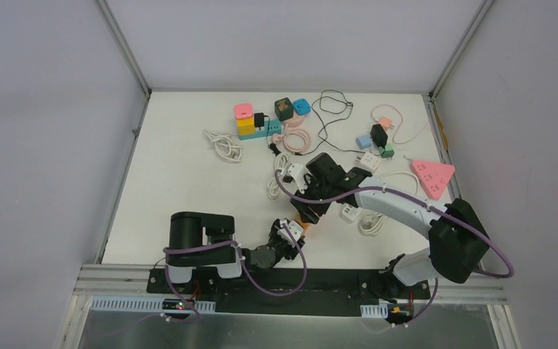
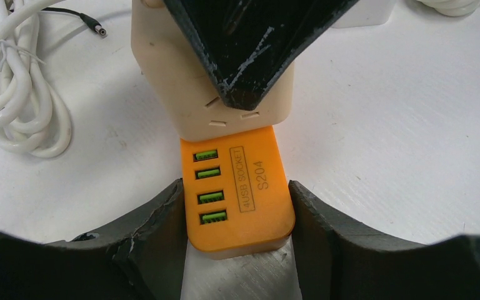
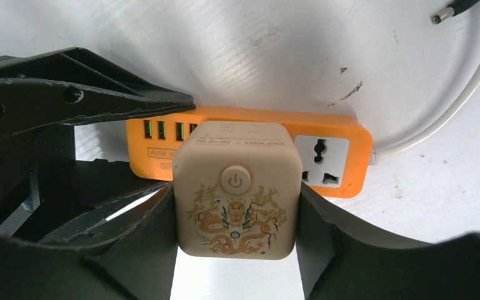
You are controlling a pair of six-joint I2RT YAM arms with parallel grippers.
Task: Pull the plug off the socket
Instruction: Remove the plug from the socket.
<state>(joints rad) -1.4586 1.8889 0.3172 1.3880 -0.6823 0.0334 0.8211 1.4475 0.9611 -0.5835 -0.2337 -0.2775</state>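
Open table (image 1: 182,174) spreads at centre left. The left end effector (image 2: 237,215) pinches the orange socket (image 2: 265,187); the right end effector (image 3: 236,219) pinches the cream dragon-printed plug (image 3: 236,181) on it.

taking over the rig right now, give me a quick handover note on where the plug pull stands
Left tool: shut on the USB end of the orange socket strip, one finger on each long side.
Right tool: shut on the sides of the beige cube plug.
Things: the plug sits on the strip, apparently fully seated; the strip's white cable leaves its other end.
Done: both grips are set.
Left: the plug is not yet out. Likely next step is to pull it straight away from the strip with the right tool while the left one holds the strip down.
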